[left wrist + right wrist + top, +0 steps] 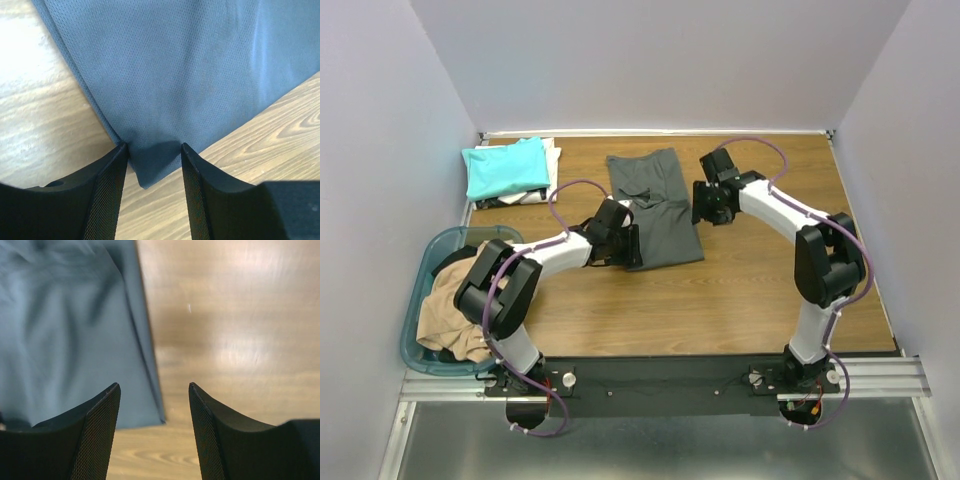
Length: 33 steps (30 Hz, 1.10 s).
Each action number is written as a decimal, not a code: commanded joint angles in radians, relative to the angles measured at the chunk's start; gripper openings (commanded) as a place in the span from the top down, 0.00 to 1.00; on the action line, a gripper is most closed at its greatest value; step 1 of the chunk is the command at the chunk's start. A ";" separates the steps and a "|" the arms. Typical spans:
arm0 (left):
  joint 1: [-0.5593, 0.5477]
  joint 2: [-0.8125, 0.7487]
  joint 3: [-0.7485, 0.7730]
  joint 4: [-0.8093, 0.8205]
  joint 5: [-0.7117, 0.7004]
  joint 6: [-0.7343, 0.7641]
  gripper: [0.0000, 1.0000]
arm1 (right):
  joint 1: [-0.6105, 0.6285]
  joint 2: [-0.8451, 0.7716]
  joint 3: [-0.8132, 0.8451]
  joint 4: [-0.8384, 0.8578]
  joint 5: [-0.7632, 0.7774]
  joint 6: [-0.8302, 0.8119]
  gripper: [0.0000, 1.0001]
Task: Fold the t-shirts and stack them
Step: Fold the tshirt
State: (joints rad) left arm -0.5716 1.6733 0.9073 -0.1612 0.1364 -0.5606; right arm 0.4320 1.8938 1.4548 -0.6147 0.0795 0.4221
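Left wrist: dark grey t-shirt corner within parted left pincer.

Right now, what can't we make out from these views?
- Top view: the stack under the teal t-shirt; it covers all but a white edge.
- Top view: basket contents hidden below the tan t-shirt.
- Left wrist: whether the left gripper touches the grey t-shirt corner.
- Right wrist: the grey t-shirt is blurred and cut off left.
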 commanded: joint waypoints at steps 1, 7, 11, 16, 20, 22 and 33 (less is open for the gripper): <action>-0.004 -0.032 -0.028 -0.064 -0.027 -0.022 0.44 | 0.002 -0.056 -0.103 0.042 -0.072 0.043 0.36; 0.004 -0.073 -0.039 -0.064 -0.043 -0.042 0.41 | 0.002 -0.107 -0.231 0.102 -0.158 0.089 0.36; 0.012 -0.093 -0.042 -0.051 -0.031 -0.044 0.38 | 0.002 -0.125 -0.280 0.131 -0.182 0.099 0.36; 0.026 -0.119 -0.051 -0.037 -0.015 -0.048 0.35 | 0.004 -0.131 -0.315 0.148 -0.205 0.112 0.36; 0.035 -0.132 -0.065 -0.031 -0.006 -0.050 0.35 | 0.008 -0.140 -0.346 0.158 -0.213 0.122 0.37; 0.036 -0.130 -0.074 -0.028 -0.003 -0.051 0.35 | 0.014 -0.137 -0.358 0.167 -0.216 0.125 0.37; 0.044 -0.138 -0.125 0.014 0.023 -0.062 0.35 | 0.045 -0.134 -0.404 0.182 -0.216 0.150 0.53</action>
State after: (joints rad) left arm -0.5320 1.5593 0.8017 -0.1795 0.1352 -0.6155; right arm 0.4641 1.7802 1.0847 -0.4377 -0.1265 0.5556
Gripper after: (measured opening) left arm 0.651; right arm 0.495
